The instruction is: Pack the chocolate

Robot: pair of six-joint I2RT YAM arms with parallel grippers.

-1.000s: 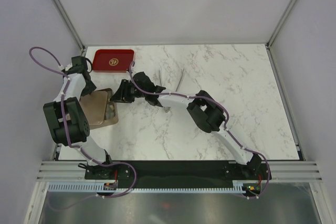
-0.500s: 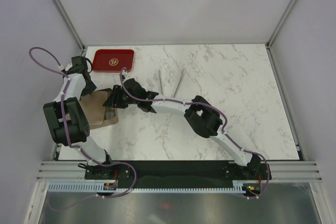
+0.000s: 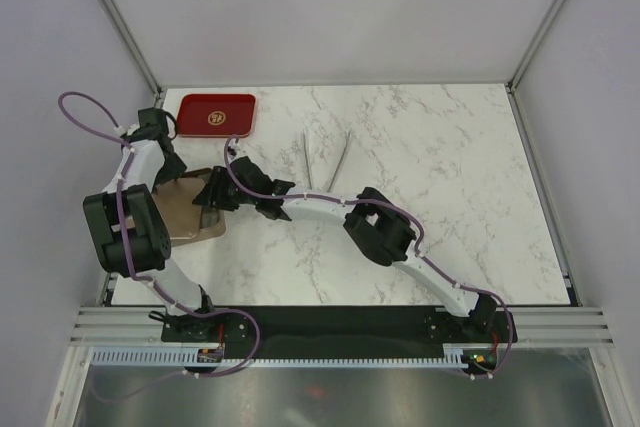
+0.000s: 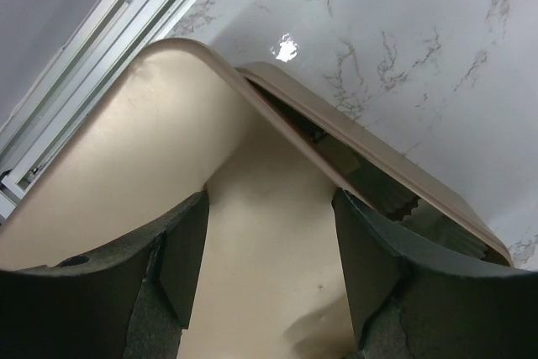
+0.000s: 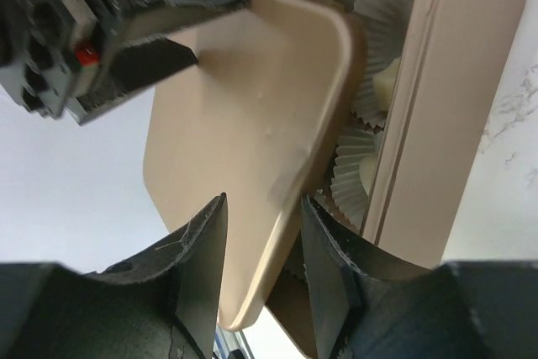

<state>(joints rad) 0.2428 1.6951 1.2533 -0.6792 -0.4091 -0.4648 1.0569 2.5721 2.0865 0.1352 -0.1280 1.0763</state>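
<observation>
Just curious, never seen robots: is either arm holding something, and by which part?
The left tool clamps the flat tan box lid by one edge; the right tool straddles another edge, grip unclear.

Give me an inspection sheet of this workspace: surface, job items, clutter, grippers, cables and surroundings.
Surface: white marble table, no spills seen.
Job's things: tan box at the table's left, holding white paper cups; several cream chocolates show in the cups; lid tilted over the box.
Clutter: red tray at the far left; pale thin item mid-table, too unclear to name.
Grippers: left gripper clamps the lid; right gripper straddles the lid's corner, grip unclear.
Cables: purple cable loops beside the left arm; no snag seen.
Surroundings: grey walls, metal frame posts.
</observation>
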